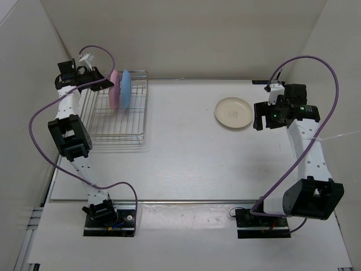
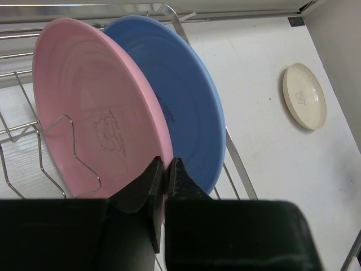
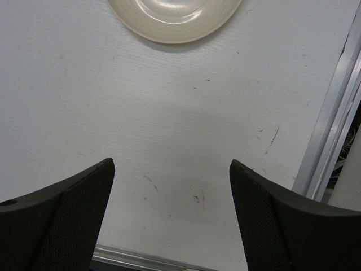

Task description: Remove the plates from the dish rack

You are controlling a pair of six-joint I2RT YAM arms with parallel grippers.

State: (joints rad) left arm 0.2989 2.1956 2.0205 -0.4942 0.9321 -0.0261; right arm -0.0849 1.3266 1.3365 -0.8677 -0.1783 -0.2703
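Observation:
The pink plate and the light blue plate stand upright side by side at the far end of the silver wire dish rack. My left gripper is shut on the rim of the pink plate, one finger on each face, as the left wrist view shows. The blue plate stands just behind it. The cream plate lies flat on the table at the right. My right gripper is open and empty beside it, with the cream plate ahead of its fingers.
White walls close in the table on the left, back and right. The rack's wire side runs just beside the blue plate. A metal rail runs along the table's right edge near my right gripper.

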